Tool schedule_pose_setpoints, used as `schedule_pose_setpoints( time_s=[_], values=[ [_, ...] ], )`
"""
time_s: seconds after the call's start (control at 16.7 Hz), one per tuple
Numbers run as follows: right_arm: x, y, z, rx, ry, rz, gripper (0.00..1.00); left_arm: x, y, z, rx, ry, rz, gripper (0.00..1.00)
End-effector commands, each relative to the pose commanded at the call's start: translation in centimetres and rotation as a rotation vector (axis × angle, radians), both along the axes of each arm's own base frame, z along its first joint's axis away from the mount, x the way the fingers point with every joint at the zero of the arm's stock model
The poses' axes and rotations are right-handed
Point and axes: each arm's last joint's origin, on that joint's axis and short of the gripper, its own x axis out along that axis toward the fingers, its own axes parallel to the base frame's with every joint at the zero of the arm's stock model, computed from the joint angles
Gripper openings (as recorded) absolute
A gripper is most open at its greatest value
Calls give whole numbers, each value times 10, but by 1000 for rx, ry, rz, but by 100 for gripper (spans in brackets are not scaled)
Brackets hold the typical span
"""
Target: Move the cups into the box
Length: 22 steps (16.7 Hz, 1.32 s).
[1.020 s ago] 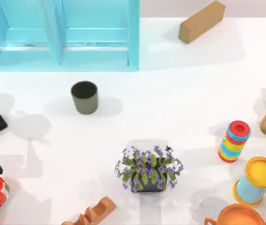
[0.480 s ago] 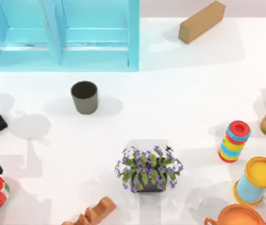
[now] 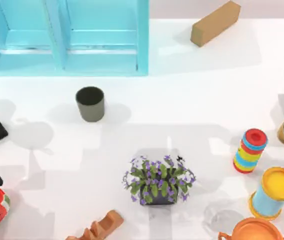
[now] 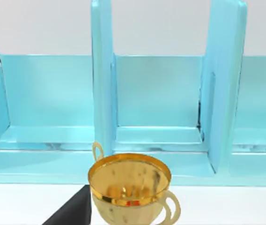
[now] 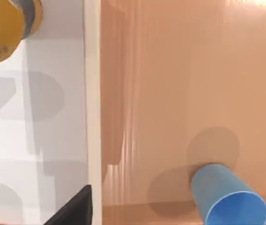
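Top view: olive-grey cup (image 3: 90, 103) upright nr box (image 3: 142, 37); right wrist: blue cup (image 5: 226, 197). End effectors' state: can't tell.

The dark olive-grey cup (image 3: 90, 103) is stood upright on the white table, mouth open, left of centre and just in front of the box, not touching it. The light-blue box (image 3: 142, 37) is parked at the far left, split into compartments by an inner divider (image 3: 55, 35). The bright blue cup (image 5: 226, 199) is seen tilted over a tan surface, mouth open.
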Motion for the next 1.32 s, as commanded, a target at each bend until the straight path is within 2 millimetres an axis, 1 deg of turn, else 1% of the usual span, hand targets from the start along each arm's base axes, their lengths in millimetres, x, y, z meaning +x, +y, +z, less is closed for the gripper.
schedule_pose_setpoints(
  time_s=[0.06,0.18,0.24,0.3,0.36,0.42,0.54,0.66,0.72,0.84,0.96,1.08,1.32],
  values=[
    [20,26,-1,-15,-23,9,100,0,0,0,0,0,0,100],
    [54,90,-8,-35,-84,26,100,0,0,0,0,0,0,100],
    [65,127,-12,-39,-120,34,100,0,0,0,0,0,0,100],
    [73,164,-18,-38,-157,40,100,0,0,0,0,0,0,100],
    [77,203,-25,-32,-195,45,100,0,0,0,0,0,0,100],
    [76,240,-33,-21,-233,50,100,0,0,0,0,0,0,100],
    [66,310,-50,12,-303,55,100,0,0,0,0,0,0,100],
    [47,368,-68,54,-362,52,100,0,0,0,0,0,0,100],
    [37,390,-77,76,-386,46,100,0,0,0,0,0,0,100],
    [21,424,-93,114,-424,32,100,0,0,0,0,0,0,100],
    [11,442,-104,140,-447,16,100,0,0,0,0,0,0,100],
    [8,448,-109,149,-455,9,100,0,0,0,0,0,0,100],
    [9,447,-110,145,-450,8,100,0,0,0,0,0,0,100]
  ],
)
